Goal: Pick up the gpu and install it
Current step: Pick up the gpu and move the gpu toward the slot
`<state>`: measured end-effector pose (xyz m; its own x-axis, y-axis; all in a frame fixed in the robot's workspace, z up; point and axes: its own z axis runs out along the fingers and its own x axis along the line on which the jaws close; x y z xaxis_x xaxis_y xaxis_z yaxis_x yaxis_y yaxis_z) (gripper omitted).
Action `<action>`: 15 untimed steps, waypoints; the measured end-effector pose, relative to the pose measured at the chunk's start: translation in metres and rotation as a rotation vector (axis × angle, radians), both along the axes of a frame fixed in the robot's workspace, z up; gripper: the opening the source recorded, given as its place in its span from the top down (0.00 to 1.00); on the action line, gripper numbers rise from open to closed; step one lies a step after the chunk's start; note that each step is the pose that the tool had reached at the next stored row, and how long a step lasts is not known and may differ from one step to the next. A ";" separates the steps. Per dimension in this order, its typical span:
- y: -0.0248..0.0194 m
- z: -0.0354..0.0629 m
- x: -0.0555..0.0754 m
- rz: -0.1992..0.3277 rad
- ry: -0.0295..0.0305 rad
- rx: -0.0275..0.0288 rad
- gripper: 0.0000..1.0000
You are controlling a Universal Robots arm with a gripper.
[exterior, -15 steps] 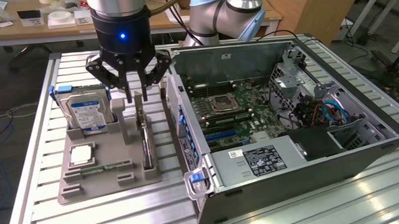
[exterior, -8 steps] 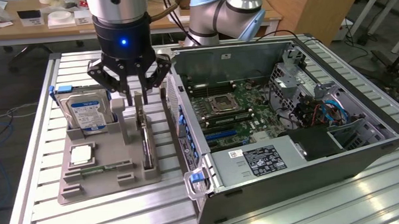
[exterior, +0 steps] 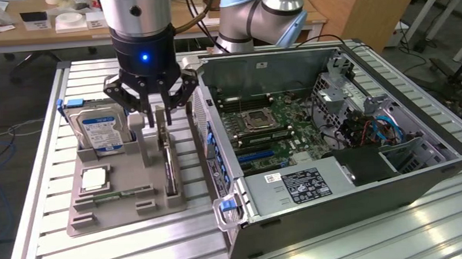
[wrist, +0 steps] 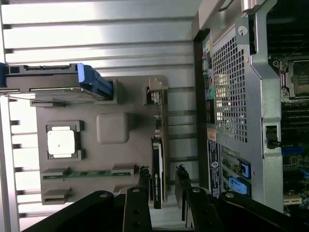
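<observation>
- The gripper (exterior: 151, 118) hung fingers-down over the grey tray (exterior: 118, 209), which in the exterior view lay at nine o'clock from the open computer case (exterior: 326, 209)
- The gpu (exterior: 170, 160) stood on edge in its slot along the tray's three o'clock side, just beside the case wall; it was not yet lifted, and nothing of the install was done
- The fingers (wrist: 144, 180) were about half spread, one on each face of the card at its twelve o'clock end; the wrist view showed a sliver of gap on both sides, so they had hold of nothing
- Judged from this, the step in hand was the grasp itself, and the straddle looked nearly centred, with the cooler-side finger a little closer to the card than the other
- To do it well, the jaws would need to stay parallel to the board, so that both pads met it together and the card did not rock in its slot
- The pads would best land on flat, firm parts and low enough for a sure hold, though not pressing on small components
- The tray's upright post (exterior: 143, 147) stood near the outer finger at about seven o'clock and the hard drive (exterior: 100, 131) at nine o'clock, so any sideways correction had to be small
</observation>
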<state>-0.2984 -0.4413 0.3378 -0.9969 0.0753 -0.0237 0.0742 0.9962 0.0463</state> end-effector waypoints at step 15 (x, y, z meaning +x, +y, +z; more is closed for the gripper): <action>-0.0059 -0.0041 0.000 0.000 -0.0001 0.0001 0.64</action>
